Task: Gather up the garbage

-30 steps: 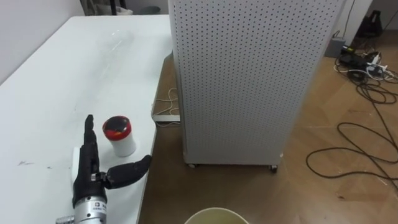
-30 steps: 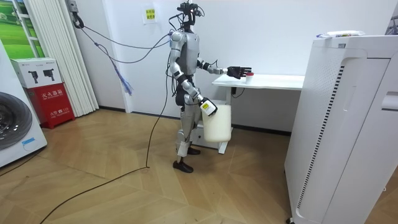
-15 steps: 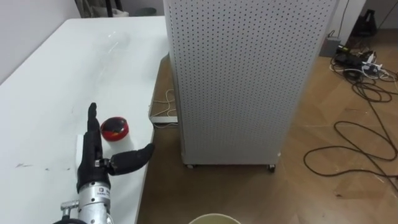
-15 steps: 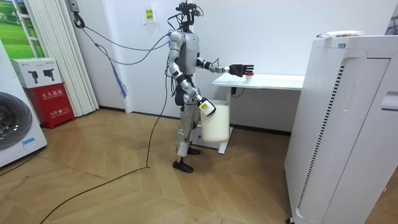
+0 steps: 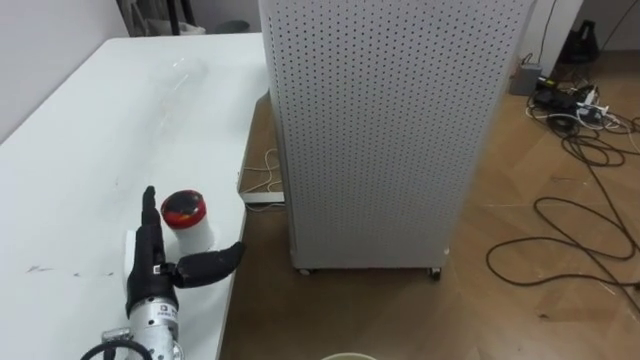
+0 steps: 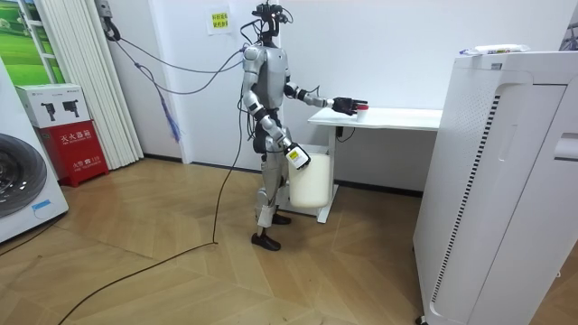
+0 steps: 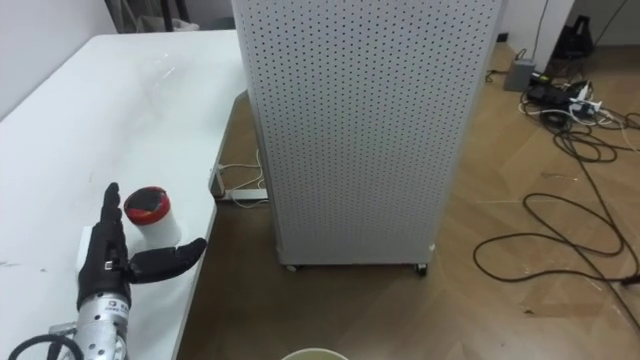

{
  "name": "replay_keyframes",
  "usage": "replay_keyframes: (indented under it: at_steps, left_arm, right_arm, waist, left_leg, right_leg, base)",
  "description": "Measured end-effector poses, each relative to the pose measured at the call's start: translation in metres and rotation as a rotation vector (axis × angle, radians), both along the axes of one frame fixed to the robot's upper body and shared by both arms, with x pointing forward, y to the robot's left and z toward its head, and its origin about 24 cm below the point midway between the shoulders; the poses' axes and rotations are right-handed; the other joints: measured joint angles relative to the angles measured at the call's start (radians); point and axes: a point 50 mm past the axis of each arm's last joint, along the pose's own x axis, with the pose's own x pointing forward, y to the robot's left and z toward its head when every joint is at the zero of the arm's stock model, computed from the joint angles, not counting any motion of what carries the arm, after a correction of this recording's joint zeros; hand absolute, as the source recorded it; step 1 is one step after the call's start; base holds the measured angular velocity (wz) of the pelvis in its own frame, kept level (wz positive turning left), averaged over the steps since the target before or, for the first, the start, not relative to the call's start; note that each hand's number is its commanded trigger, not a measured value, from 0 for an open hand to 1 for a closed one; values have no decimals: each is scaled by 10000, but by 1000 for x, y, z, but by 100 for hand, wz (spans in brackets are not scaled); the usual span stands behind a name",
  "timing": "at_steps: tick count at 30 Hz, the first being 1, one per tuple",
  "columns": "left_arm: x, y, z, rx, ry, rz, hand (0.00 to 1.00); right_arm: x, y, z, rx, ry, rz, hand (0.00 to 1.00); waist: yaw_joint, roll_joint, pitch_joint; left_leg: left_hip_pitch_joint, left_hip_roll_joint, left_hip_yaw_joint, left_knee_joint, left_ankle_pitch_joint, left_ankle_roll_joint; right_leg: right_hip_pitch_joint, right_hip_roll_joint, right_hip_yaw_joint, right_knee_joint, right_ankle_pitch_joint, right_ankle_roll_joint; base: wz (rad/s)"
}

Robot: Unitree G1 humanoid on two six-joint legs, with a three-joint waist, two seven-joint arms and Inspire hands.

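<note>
- My left hand (image 5: 150, 278) is spread wide: fingers (image 5: 148, 215) straight, thumb out, gripping nothing.
- The red-lidded cup (image 5: 188, 222) stands upright just beside those fingers, near the table (image 5: 80, 130) edge; whether they touch, I can't tell.
- I'd get the cup between fingers and thumb, then close gently round its body, without nudging it off the edge.
- My right hand (image 6: 294, 155) hangs by the white bin (image 6: 310, 187); its grip I can't make out.

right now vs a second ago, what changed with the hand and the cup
The left hand rose a little, then sank back beside the red-lidded cup, open. Nothing was grasped or released. The cup stays on the table; the white bin hangs by the right hand as before.
</note>
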Motion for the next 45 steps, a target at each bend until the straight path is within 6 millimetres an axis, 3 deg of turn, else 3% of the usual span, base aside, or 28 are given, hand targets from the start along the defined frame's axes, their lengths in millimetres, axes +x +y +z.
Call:
replay_keyframes:
  at_steps: [23, 45]
  left_arm:
    - [1, 7, -9, -627, 484, 668, 0]
    - [27, 13, 10, -1123, 161, 1174, 0]
  right_arm:
    - [0, 5, 0, 72, 6, 247, 100]
    - [-3, 6, -3, 1, 272, 273, 100]
  waist:
    - [-159, 29, -4]
    - [-183, 8, 23]
  left_leg:
    - [55, 9, 81, -14, 0, 0]
    - [-37, -4, 159, -59, -2, 4]
  right_leg:
    - [-17, -15, -67, 95, 0, 0]
    - [-178, -9, 74, 108, -1, 1]
  base:
    - [0]
    - [-1]
